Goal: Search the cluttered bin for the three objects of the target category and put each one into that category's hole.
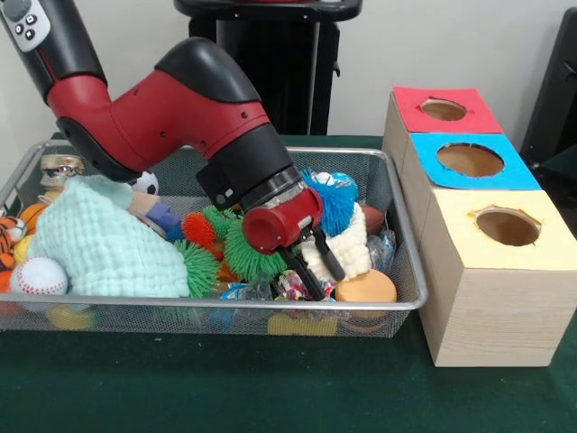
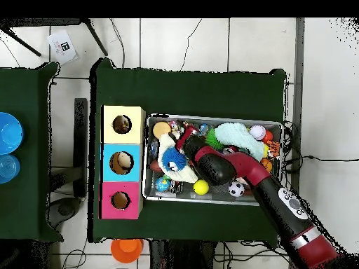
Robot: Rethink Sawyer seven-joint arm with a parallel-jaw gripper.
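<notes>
Bin (image 1: 397, 302) left of three boxes; hole (image 1: 470, 160) in middle box.

From the front we look low and close across the table at the robot, the bin (image 1: 397, 302) filling the near ground and the boxes standing at the right. Overhead we look straight down from well above (robot's base at the bottom), taking in the whole table (image 2: 189, 91) and floor. Both views share the bin (image 2: 217, 202) and boxes.
</notes>
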